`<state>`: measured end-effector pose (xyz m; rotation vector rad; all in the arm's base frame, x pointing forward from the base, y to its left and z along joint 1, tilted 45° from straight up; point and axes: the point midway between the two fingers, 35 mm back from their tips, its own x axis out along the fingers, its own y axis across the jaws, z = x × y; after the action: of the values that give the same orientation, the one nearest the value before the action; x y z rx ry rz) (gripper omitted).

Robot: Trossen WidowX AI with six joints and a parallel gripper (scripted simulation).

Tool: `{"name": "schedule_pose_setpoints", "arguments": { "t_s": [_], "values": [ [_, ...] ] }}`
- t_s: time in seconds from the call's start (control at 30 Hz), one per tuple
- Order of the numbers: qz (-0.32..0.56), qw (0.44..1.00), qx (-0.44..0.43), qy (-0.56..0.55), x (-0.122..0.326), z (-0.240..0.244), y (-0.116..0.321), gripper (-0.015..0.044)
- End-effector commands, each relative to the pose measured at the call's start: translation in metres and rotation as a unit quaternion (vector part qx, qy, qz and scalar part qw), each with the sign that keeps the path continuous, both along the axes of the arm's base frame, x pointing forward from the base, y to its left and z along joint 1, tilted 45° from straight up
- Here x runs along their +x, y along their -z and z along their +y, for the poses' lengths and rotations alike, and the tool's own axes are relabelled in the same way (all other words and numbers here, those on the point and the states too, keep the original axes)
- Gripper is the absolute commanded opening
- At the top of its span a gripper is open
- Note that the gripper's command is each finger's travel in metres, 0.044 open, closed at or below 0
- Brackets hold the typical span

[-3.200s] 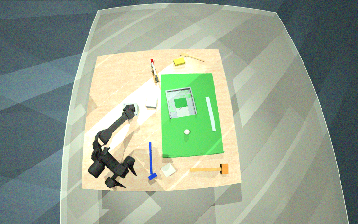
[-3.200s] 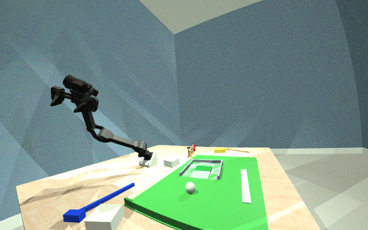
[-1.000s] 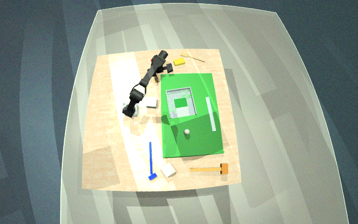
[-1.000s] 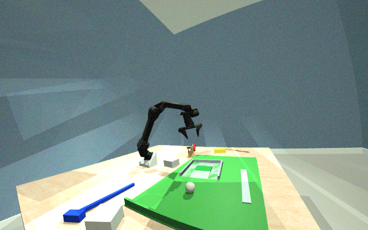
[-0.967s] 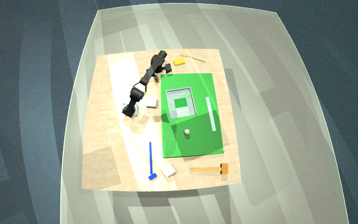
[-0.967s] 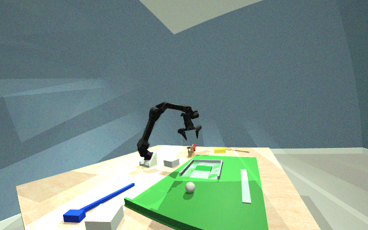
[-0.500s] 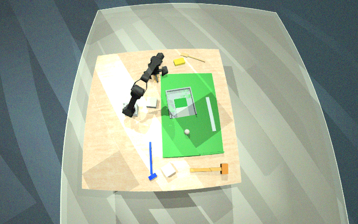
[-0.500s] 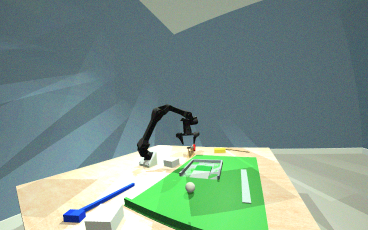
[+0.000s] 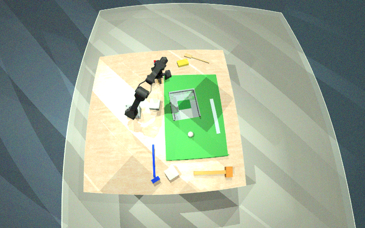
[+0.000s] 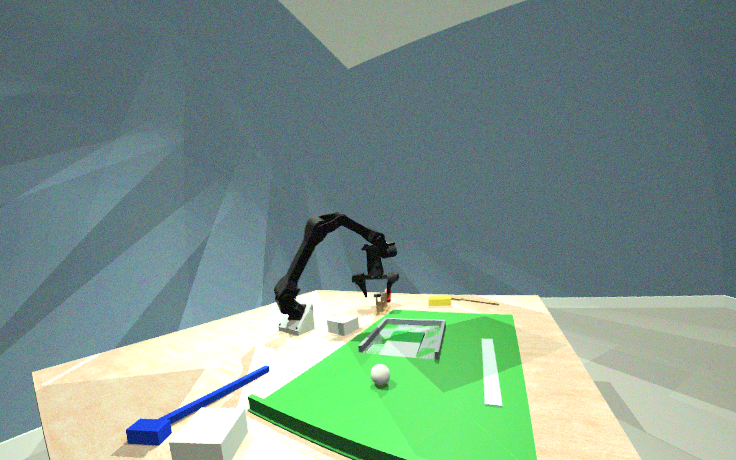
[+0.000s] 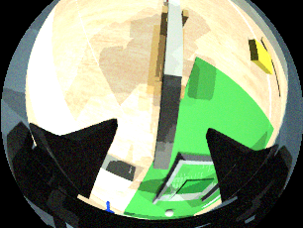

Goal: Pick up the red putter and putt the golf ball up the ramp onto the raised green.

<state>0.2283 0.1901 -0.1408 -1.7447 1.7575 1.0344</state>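
The red putter's red head point(image 9: 154, 61) point(image 10: 388, 297) shows at the back; its grey shaft point(image 11: 173, 45) and dark grip point(image 11: 169, 99) lie over a wooden stand point(image 10: 380, 304) point(image 11: 154, 64). My gripper point(image 10: 377, 294) point(image 11: 164, 127) is open and empty just above the stand, with the dark grip showing between the fingertips in the wrist view. The arm hides most of the putter from above. The white golf ball point(image 9: 190, 134) point(image 10: 380, 374) point(image 11: 169, 213) rests on the green mat point(image 9: 178, 147) point(image 10: 325, 394), in front of the pale ramp point(image 9: 192, 113) point(image 10: 395, 349) and the grey-walled green point(image 9: 183, 104).
A pale block point(image 9: 154, 104) point(image 10: 342, 325) sits beside the arm's base. A yellow block point(image 9: 182, 62) point(image 11: 262, 57) and a thin stick lie at the back. A white strip point(image 9: 214, 116) lies on the mat. A blue putter point(image 9: 153, 161), a white block point(image 9: 171, 173) and an orange mallet point(image 9: 228, 171) lie in front.
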Motion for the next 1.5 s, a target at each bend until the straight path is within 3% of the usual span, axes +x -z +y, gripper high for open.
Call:
{"name": "schedule_pose_setpoints", "arguments": {
  "t_s": [0.0, 0.6, 1.1, 1.3, 1.47],
  "values": [
    [0.001, 1.000, -0.003, -0.002, 0.000, -0.004, 0.003, 0.0440],
    [0.001, 1.000, -0.004, -0.002, -0.002, -0.019, 0.018, 0.0440],
    [-0.001, 1.000, 0.000, 0.000, -0.002, -0.015, 0.016, 0.0046],
    [-0.001, 1.000, 0.000, 0.000, -0.001, -0.015, 0.016, 0.0000],
    [-0.001, 1.000, 0.001, 0.000, 0.002, -0.003, 0.006, 0.0000]
  ]
}}
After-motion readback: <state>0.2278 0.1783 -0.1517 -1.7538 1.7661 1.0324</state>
